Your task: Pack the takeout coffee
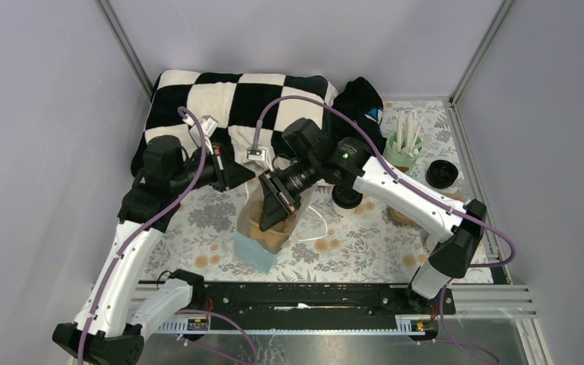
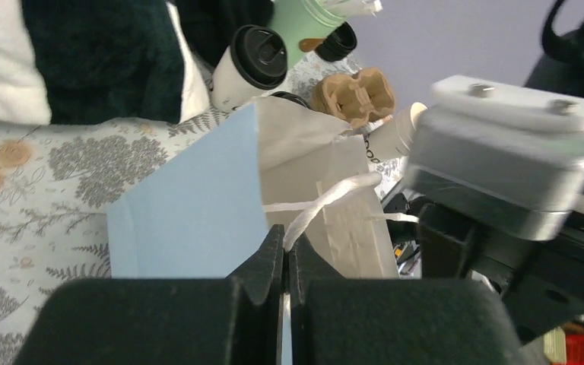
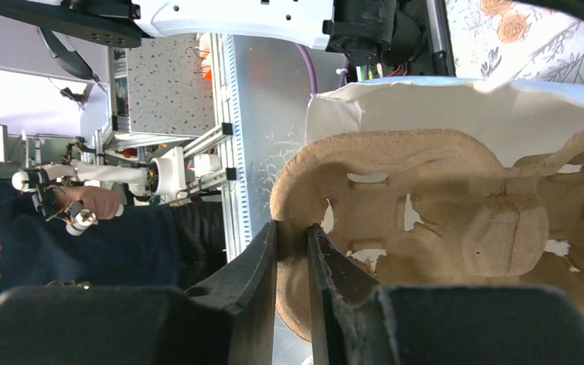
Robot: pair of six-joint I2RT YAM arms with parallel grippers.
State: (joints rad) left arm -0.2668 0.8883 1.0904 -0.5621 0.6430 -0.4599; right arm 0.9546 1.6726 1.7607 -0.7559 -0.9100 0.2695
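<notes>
The left gripper (image 2: 284,237) is pinched tight on the rim of the blue paper bag (image 2: 190,213). The right gripper (image 3: 293,230) is clamped narrowly on the edge of the moulded-pulp cup carrier (image 3: 441,205) in the bag's mouth. Further back, right of the table's middle, stands the takeout coffee cup (image 2: 236,76) — upright, lidded, outside the bag. It is probably light and crushable, with a slick lid. It is best taken gently round the paper wall below the lid. From above, the lid covers most of it — whether it is full cannot be told.
</notes>
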